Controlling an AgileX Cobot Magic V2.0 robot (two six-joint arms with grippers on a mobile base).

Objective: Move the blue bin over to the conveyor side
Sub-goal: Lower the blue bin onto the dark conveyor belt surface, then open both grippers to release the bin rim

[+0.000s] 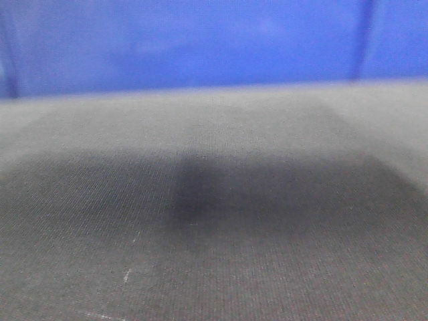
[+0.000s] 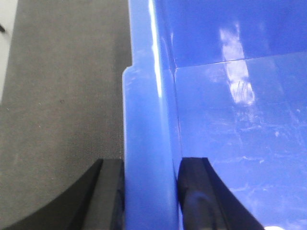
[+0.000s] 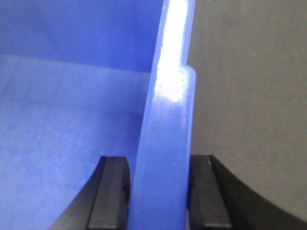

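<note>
- Above the dark grey belt you are seeing the blue bin up close in the front view, its wall filling the top of the frame and blurred by closeness.
- Your left gripper is straddling the bin's lipped rim: one black finger is pressing the outer face above the belt, the other is standing inside the bin, so the jaws are clamping the rim.
- Your right gripper is doing the same on another wall, with one finger inside the bin and the other outside over the grey surface, the jaws clenching on the rim.
- Beside the left gripper you are looking at textured grey belt, with a pale strip running along the frame's left edge.
- Whether the bin is resting on the belt or lifted off it, you cannot tell from these views.
</note>
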